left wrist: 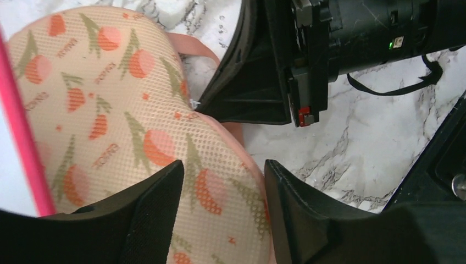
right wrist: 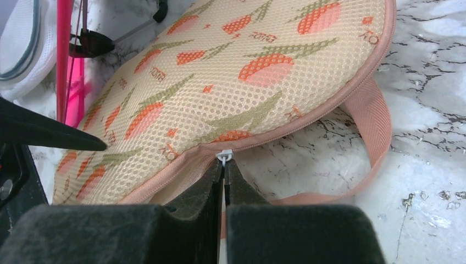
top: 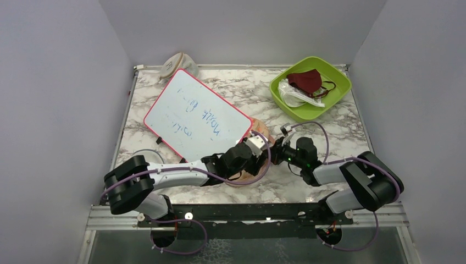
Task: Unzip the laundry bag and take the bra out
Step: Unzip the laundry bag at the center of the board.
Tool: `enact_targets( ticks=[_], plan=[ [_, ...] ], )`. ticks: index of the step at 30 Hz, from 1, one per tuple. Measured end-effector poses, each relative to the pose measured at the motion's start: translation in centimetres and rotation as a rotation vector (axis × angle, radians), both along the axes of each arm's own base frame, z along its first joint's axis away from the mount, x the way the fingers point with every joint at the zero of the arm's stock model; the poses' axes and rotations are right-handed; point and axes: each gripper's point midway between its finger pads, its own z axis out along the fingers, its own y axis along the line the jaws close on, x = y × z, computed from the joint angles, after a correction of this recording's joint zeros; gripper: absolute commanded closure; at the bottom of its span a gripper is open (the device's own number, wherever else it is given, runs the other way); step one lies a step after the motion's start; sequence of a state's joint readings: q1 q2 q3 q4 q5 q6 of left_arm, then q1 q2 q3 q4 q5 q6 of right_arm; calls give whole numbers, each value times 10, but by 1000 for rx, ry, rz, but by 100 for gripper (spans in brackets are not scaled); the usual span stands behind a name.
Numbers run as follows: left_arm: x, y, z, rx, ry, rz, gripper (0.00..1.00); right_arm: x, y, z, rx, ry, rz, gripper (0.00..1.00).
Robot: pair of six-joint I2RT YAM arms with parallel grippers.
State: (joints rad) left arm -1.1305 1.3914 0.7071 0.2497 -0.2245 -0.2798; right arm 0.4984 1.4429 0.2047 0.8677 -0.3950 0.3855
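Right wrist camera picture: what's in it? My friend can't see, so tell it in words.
Two black fingers pinch shut on the small white zipper pull at the pink edge of the peach laundry bag. The bag lies on a marble table, its pink strap looping out to the right.

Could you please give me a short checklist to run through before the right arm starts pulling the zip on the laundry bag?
1. Right claw shut on the zip pull: ok.
2. Left claw bracing the laundry bag: not ok. It is open above the mesh and grips nothing.
3. Zip seam to the right of the pull flat and unsnagged: ok.
4. Carry strap free of the right claw: cannot tell. Its loop runs in behind the fingers.
5. Bra inside the bag: cannot tell, as the bag hides its contents.
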Motion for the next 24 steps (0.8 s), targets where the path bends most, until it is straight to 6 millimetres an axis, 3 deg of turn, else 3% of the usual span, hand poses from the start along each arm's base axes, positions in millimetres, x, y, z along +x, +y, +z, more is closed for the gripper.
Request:
enact_targets(
  ticks=[3,7,10,13,21,24],
  plan=[
    [-1,-6,-10,38,1,-11,34,-1,-1,1,-2,0,1,99],
    [5,-11,-17,73,-17,-3,33,-2,-2,5,-9,-8,4,99],
    [13,-14,-22,106,-35,12,43,-3,-3,9,-15,-20,7,99],
    [19,-12,-30,146,-53,34,62,-4,-4,11,-20,-27,10,99],
    [27,0,-37,223,-87,66,100,-6,-7,9,-45,-4,3,99],
    [26,1,-36,233,-93,60,100,-3,-7,11,-53,5,-6,99]
  ],
)
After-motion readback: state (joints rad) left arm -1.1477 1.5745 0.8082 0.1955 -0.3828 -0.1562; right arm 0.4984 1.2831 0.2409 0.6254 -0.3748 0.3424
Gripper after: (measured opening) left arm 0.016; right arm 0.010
